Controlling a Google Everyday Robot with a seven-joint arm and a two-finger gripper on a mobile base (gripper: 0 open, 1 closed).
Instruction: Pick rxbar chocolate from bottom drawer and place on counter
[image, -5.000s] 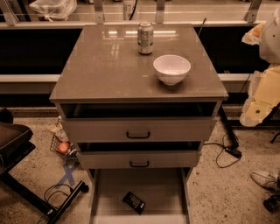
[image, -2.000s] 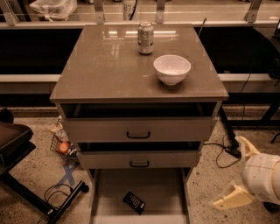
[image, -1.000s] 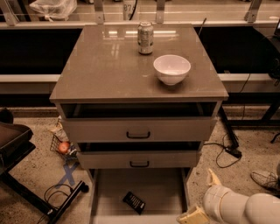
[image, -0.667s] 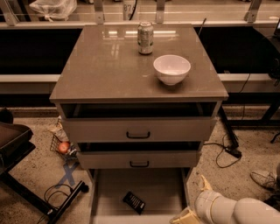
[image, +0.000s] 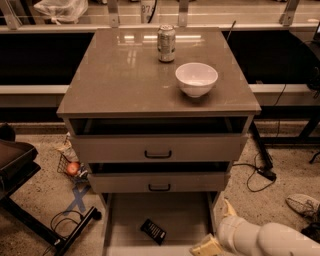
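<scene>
Because the rxbar chocolate (image: 153, 231) lies flat and skewed on the floor of the bottom drawer (image: 175, 212), near the front and left of centre, the main hazards concern the reach into that shallow tray. At the far left, the small basket of clutter (image: 71, 167) on the floor stands right beside the cabinet but outside the drawer and is judged no obstacle. The bar lies apart from both drawer walls with nothing on top of it. Being thin and flat, it offers little edge. A descent that stops too high is likely to close on air, and one that goes too low may press the fingertips into the drawer floor and skid the bar toward the left wall. The front of the middle drawer (image: 159, 182) stands above the rear of the tray, so a lift taken too far back could strike it. On the counter (image: 125, 75), the can (image: 166, 43) and the white bowl (image: 196, 78) occupy the rear and the right. A placement aimed there risks tipping the can or knocking the bowl. At the right, the end effector (image: 216, 227) sits low at the front right corner of the bottom drawer, its two fingers spread apart and holding nothing. Whether it is inside or outside the right wall cannot be told. A sideways move toward the bar could catch that wall unless the end effector first clears it.
</scene>
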